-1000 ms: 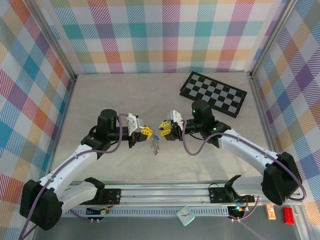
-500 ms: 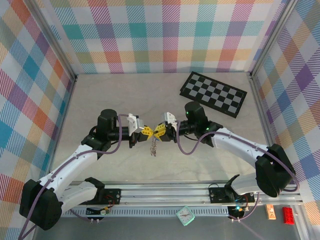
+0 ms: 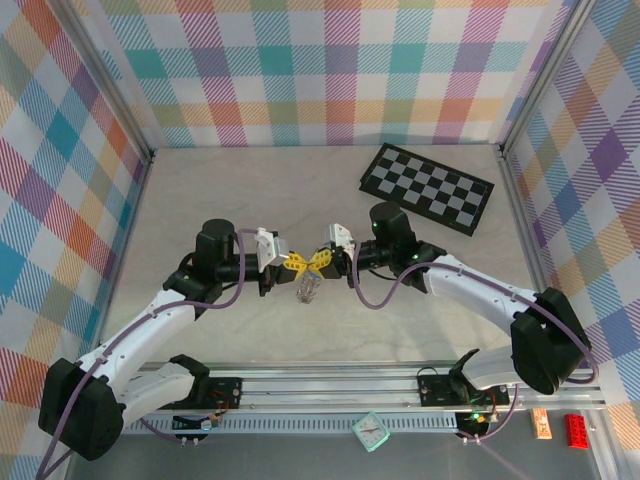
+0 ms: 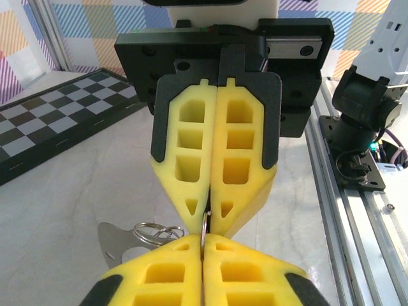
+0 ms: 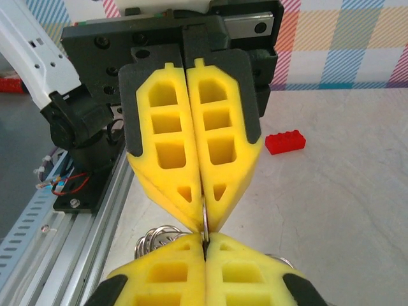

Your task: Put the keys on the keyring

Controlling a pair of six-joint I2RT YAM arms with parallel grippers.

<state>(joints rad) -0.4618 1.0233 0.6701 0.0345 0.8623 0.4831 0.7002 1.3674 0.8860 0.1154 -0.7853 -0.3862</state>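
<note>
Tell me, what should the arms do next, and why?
Probably a slight twist by the right gripper while the left gripper holds. Both are shut tip to tip on the keyring, so that might open a gap in it.

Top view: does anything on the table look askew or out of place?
The chequered board lies askew, far right, turned against the table edges. Nothing else: left gripper and right gripper pinch the keyring tip to tip.
</note>
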